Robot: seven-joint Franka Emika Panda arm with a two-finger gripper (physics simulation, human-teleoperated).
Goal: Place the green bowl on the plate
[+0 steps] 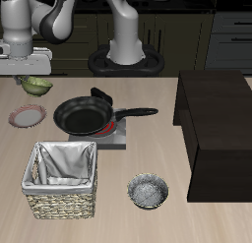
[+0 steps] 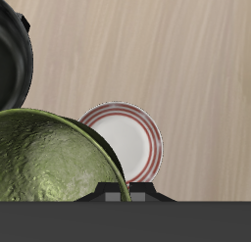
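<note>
My gripper hangs near the table's back edge, shut on the rim of the green bowl, which is held a little above the table. In the wrist view the green bowl fills the area close to the camera, olive outside and speckled inside. The plate, whitish with a pinkish-red rim, lies flat on the table nearer the front edge than the bowl. In the wrist view the plate is beside the bowl and partly hidden by its rim. The fingertips themselves show at the bottom centre.
A black frying pan sits on a small burner beside the plate, handle pointing away from it. A woven basket and a grey metallic bowl stand near the front edge. A dark cabinet takes up the right side.
</note>
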